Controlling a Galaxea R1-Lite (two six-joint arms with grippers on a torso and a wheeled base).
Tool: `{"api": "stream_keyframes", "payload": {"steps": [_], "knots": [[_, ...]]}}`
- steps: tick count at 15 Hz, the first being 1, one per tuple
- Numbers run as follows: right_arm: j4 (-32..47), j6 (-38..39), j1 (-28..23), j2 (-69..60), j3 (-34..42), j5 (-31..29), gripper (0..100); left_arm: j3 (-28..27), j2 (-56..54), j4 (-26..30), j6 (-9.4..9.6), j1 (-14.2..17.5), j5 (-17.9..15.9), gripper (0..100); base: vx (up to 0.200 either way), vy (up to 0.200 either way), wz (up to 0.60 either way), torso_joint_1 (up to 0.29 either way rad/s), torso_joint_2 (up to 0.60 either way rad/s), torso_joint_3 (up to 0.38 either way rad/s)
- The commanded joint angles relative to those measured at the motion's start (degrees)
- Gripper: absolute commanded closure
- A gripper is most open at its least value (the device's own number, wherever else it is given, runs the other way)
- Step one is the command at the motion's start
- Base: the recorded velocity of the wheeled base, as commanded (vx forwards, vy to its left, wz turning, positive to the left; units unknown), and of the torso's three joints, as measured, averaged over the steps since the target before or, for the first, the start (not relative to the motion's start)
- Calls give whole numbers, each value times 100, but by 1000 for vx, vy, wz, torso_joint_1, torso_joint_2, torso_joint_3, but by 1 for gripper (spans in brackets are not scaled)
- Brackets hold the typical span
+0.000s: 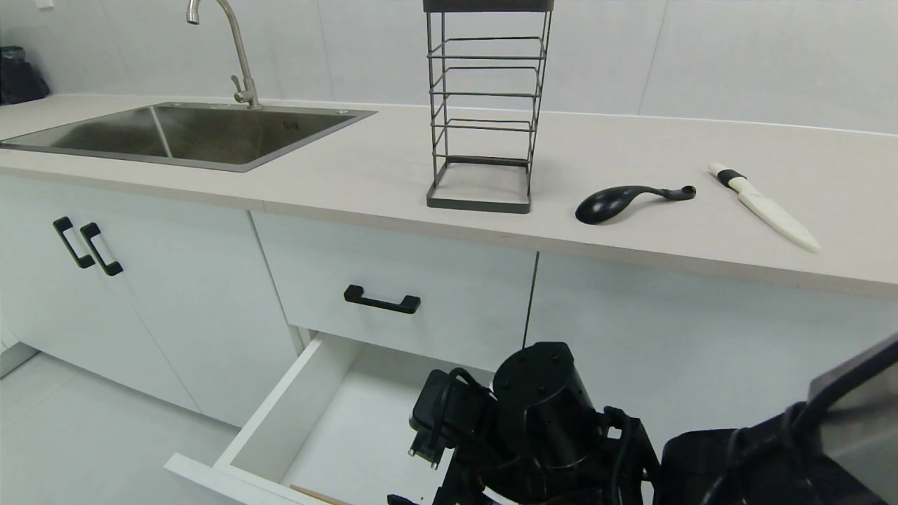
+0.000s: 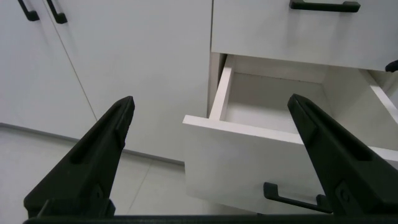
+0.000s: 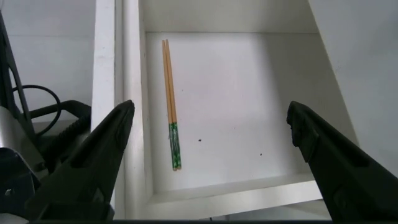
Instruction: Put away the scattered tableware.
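Observation:
A black spoon (image 1: 610, 203) lies on the countertop (image 1: 365, 168) right of a wire rack (image 1: 484, 105). A white knife (image 1: 765, 207) with a black band rests farther right. Below the counter a white drawer (image 1: 280, 414) stands pulled out. Inside it, a pair of wooden chopsticks (image 3: 171, 106) with green ends lies close to the front panel. My right gripper (image 3: 211, 107) hangs open above the drawer's floor, holding nothing. My left gripper (image 2: 211, 102) is open and empty, low in front of the drawer's front panel (image 2: 249, 155), off its left corner.
A steel sink (image 1: 189, 133) with a faucet (image 1: 235, 49) sits at the counter's left. A shut drawer with a black handle (image 1: 382, 300) is above the open one. Cabinet doors with black handles (image 1: 88, 245) stand to the left.

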Motion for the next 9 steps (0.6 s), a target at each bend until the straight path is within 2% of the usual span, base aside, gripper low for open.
{"api": "stream_keyframes", "payload": {"steps": [1, 9], "knots": [[-52, -15, 21, -94, 169, 11, 0, 2, 7, -1, 2, 0, 1, 0, 0, 0, 0, 0, 0, 0], [-69, -129, 74, -85, 160, 11, 0, 2, 7, -1, 2, 0, 1, 0, 0, 0, 0, 0, 0, 0]]}}
